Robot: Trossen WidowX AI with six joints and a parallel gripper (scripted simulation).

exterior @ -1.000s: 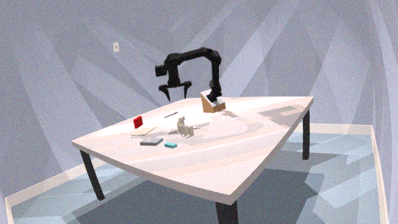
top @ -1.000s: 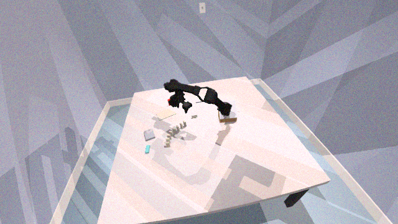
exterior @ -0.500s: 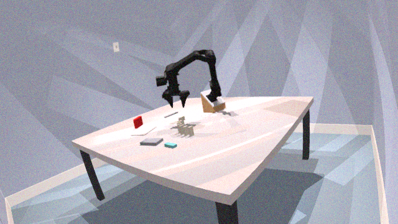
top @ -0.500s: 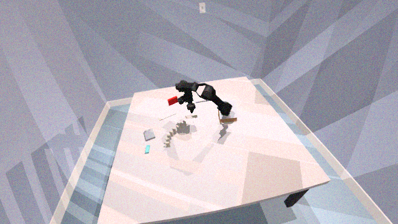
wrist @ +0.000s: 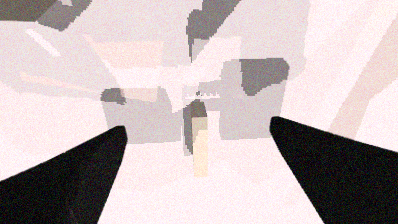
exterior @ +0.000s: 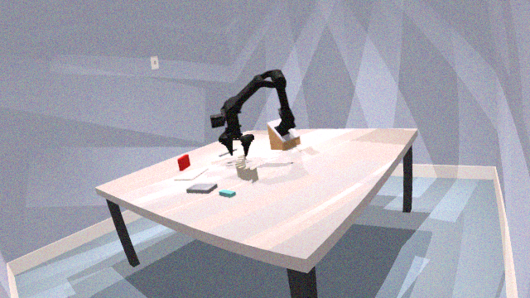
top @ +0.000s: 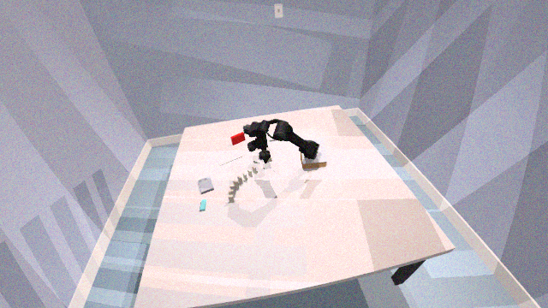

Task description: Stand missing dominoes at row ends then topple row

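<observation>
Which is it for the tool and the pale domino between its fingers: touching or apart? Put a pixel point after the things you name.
Apart. The wrist view shows it: the tool (top: 259, 155) (exterior: 238, 156) (wrist: 199, 127) is open, with pale table visible between the domino (wrist: 200, 152) and each finger.

From my station I can't read any text, label, brand, number or sign in the top, exterior or wrist view.
</observation>
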